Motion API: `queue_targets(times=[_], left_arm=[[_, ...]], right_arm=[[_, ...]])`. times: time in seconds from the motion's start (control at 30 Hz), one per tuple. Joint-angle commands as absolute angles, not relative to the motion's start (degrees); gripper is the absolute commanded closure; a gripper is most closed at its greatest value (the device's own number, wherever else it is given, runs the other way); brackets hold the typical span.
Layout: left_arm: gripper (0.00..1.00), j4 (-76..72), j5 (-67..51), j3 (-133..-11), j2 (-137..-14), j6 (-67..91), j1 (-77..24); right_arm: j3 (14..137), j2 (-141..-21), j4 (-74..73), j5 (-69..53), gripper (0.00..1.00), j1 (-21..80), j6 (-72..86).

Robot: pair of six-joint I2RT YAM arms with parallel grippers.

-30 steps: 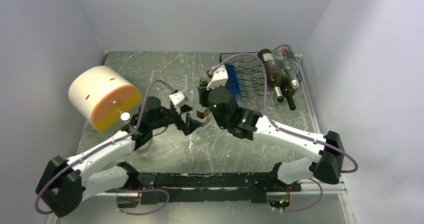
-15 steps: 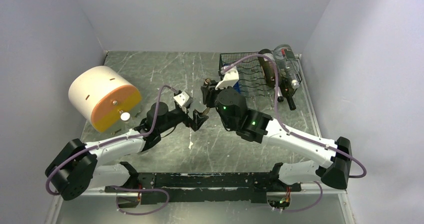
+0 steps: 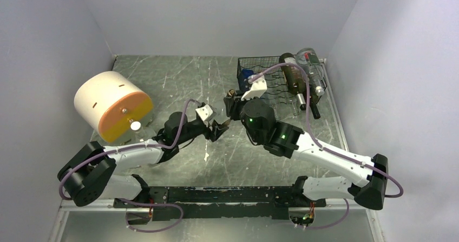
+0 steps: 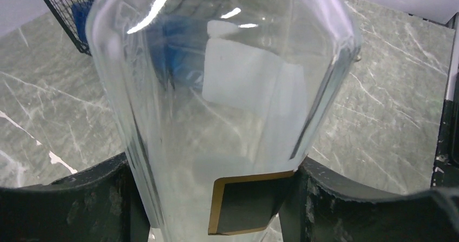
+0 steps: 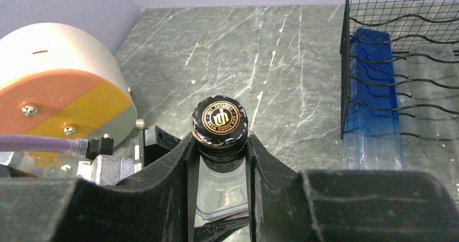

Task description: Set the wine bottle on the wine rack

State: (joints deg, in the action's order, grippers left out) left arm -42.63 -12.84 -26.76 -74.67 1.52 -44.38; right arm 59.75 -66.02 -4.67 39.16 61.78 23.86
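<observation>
The clear glass wine bottle [image 4: 216, 90] with a black and gold cap [image 5: 221, 120] hangs between my two grippers at mid-table. In the right wrist view my right gripper [image 5: 221, 155] is shut on the neck just below the cap. In the left wrist view my left gripper [image 4: 214, 185] is shut on the lower body, with both black fingers [image 4: 92, 198] pressed against the glass beside a black and gold label. From above, my left gripper [image 3: 216, 129] and right gripper [image 3: 233, 104] meet nose to nose. The black wire wine rack [image 3: 270, 79] stands just behind and to the right of them.
A cream and orange cylinder [image 3: 111, 105] lies at the left. The rack [image 5: 400, 63] holds a blue bottle [image 5: 373, 90] and a clear one in its lower tier. On top of it lie a dark bottle [image 3: 295, 77] and another clear bottle [image 3: 309, 63]. Grey walls enclose the table.
My left arm has reached forward to the right, and its jaws went from wide open to shut on the bottle's body. My right arm has carried the neck slightly right, toward the rack.
</observation>
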Motion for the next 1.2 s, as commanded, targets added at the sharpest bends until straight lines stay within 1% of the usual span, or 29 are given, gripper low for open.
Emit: queue_targets(times=[0.0,0.03,0.07,0.1,0.17,0.27,0.37,0.5,0.57,0.67,0.83,1.0,1.17], left_arm=[[0.93,-45.74,-12.97,-30.61,-74.54,-4.28,-43.75],[0.93,-45.89,-13.64,-30.81,-74.43,-6.02,-43.77],[0.93,-46.23,-14.04,-30.97,-74.32,-7.62,-43.81],[0.93,-46.63,-14.42,-31.13,-74.27,-9.52,-43.82],[0.93,-46.95,-13.98,-31.73,-74.18,-13.43,-43.91],[0.93,-38.41,-13.76,-35.94,-72.82,-18.51,-44.01],[0.93,-29.07,-13.04,-38.96,-70.78,-24.27,-44.01],[0.93,-25.9,-12.37,-38.93,-69.08,-32.95,-44.07],[0.93,-26.2,-10.22,-38.49,-68.57,-37.75,-44.12],[0.93,-30.66,-8.81,-36.6,-67.5,-46.59,-44.1],[0.93,-36.21,-7.81,-35.4,-66.8,-58.19,-44.08],[0.93,-37.9,-11.84,-37.73,-69.29,-73.04,-44.12],[0.93,-41.6,-17.91,-43.45,-75.24,-80.32,-44.16]], right_arm=[[60.99,-61.25,-3.18,35.89,0.73,62.33,26.36],[61.0,-60.33,-4.19,34.89,0.55,62.33,26.1],[60.94,-59.41,-5.21,34.07,0.45,62.27,25.78],[60.79,-58.41,-6.1,33.08,0.4,62.29,25.49],[60.81,-56.37,-9.18,31.72,0.34,62.31,25.52],[63.65,-52.56,-17.38,30.19,0.31,62.24,27.59],[62.68,-46.55,-20.09,28.39,0.31,62.3,28.41],[62.65,-41.1,-22.83,27.09,0.32,62.32,27.76],[63.85,-40.69,-25.69,27.39,0.32,62.33,26.6],[66.19,-42.1,-31.08,28.34,0.32,62.34,26.12],[68.81,-45.47,-39.88,25.32,0.32,62.34,26.12],[68.92,-48.79,-43.06,22.25,0.32,62.38,25.46],[70.49,-51.43,-47.78,26.21,0.32,62.32,26.16]])
